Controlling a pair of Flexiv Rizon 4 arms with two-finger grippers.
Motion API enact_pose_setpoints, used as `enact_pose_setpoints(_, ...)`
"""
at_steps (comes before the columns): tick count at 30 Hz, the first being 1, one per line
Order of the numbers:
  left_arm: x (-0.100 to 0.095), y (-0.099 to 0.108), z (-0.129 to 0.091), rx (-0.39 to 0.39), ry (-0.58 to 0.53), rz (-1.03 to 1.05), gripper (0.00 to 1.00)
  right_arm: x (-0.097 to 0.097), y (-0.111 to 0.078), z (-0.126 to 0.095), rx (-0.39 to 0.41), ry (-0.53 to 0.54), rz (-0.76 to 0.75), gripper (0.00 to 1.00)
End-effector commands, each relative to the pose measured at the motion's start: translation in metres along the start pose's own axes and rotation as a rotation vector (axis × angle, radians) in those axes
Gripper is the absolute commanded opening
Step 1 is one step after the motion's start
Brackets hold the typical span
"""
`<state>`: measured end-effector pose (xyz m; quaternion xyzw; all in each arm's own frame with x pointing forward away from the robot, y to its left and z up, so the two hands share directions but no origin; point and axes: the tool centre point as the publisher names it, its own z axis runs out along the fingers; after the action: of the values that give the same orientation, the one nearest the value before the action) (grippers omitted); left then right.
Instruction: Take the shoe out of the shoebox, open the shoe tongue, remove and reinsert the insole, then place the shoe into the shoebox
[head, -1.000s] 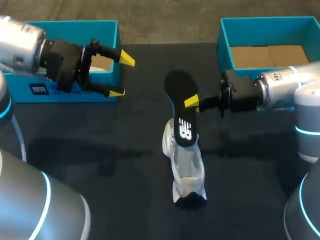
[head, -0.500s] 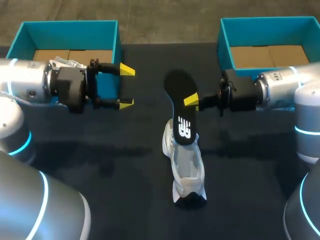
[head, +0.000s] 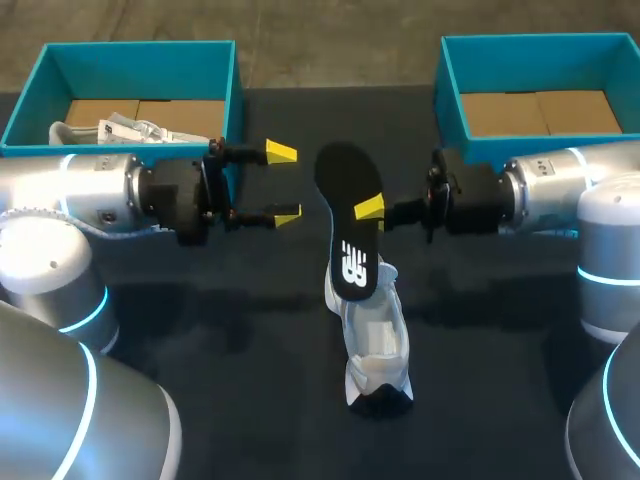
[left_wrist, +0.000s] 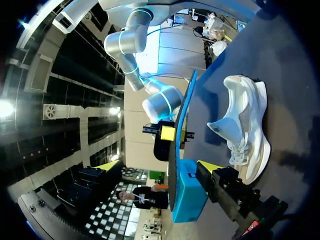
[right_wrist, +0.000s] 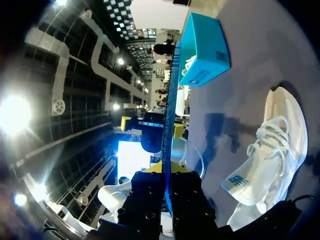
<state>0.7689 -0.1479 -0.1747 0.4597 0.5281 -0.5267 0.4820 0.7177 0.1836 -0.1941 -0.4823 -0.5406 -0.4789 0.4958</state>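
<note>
R arm level from right, R gripper (head: 365, 210) pinching flat black insole (head: 348, 190), one fingertip hidden behind it. L gripper (head: 283, 185) wide open, empty.

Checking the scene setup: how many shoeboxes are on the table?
2. The left shoebox sits at the table's far left, white things inside; the right shoebox at its far right, showing only a cardboard floor. None looks hidden.

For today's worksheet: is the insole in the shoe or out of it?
Out: the right gripper holds the insole clear of the white shoe.
</note>
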Motion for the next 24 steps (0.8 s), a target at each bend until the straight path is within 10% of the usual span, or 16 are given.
enact_pose_setpoints(1, 0.002, 0.000, 0.012, -0.016, 0.013, 0.006, 0.95, -0.002, -0.002, 0.007, -0.008, 0.009, -0.002, 0.00)
enact_pose_setpoints(10, 0.010, 0.001, 0.028, -0.058, 0.025, 0.031, 0.50, -0.002, -0.002, 0.008, -0.008, 0.010, -0.002, 0.00)
enact_pose_setpoints(24, 0.015, 0.008, 0.041, -0.061, 0.025, 0.033, 0.46, -0.002, -0.002, 0.008, -0.008, 0.010, -0.002, 0.00)
